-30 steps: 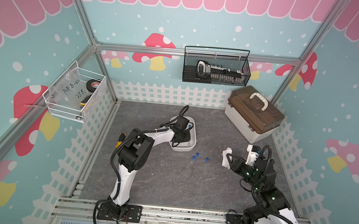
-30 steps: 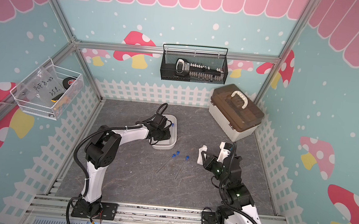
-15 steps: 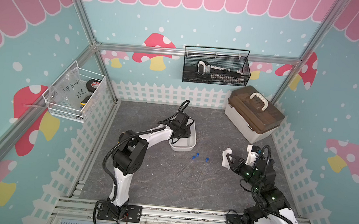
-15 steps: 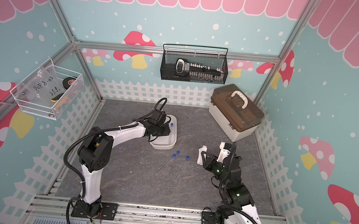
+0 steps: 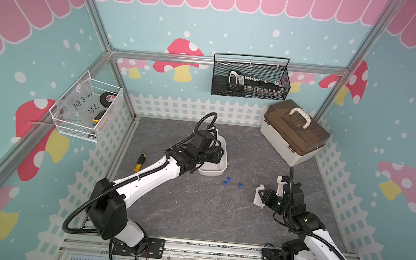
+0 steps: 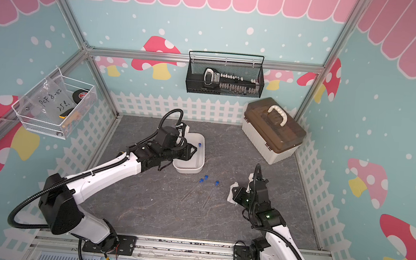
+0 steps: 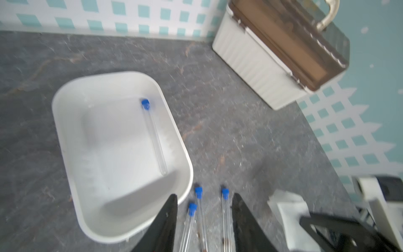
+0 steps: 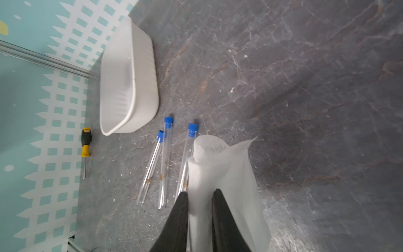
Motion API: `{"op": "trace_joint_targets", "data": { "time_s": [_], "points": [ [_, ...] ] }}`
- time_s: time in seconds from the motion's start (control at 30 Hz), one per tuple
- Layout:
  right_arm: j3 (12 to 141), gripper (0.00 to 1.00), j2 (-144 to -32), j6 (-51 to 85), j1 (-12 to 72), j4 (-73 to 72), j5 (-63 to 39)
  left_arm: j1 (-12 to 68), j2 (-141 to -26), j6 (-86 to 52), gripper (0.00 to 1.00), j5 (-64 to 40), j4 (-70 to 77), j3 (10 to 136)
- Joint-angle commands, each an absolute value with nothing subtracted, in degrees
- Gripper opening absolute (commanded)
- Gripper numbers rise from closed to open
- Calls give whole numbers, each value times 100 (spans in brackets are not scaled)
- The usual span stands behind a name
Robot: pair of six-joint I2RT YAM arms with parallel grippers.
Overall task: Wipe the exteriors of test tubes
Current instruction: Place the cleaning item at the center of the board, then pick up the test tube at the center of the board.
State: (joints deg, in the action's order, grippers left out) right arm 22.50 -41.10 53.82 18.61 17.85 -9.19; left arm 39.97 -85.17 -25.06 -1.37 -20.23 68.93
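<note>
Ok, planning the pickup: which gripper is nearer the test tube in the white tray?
Left. The left gripper hovers at the white tray, near the test tube; the right gripper, holding a cloth, is beyond the three loose tubes.

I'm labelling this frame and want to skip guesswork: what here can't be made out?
- Tray, in a top view: the left arm covers most of it, hiding the tube inside.
- Three tubes, left wrist view: ends cut off by the picture's edge.
- One tube, right wrist view: lower part behind the cloth.
- Toolbox: closed lid hides its contents.
</note>
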Motion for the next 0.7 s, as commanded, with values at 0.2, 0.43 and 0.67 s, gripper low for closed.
{"op": "trace_joint_targets", "data": {
  "time_s": [0.2, 0.43, 0.67],
  "points": [
    [2115, 24, -4508, 5386, 1837, 2432, -271, 4898, -7727, -2845, 44, 9, -2041, 5123],
    [2674, 31, -4211, 5285, 1837, 2877, -276, 5643, -8166, -2849, 45, -157, -1808, 5133],
    [3272, 32, -4101, 5272, 1837, 2830, -528, 6148, -9026, -2761, 45, -145, -1803, 5646]
  ]
}}
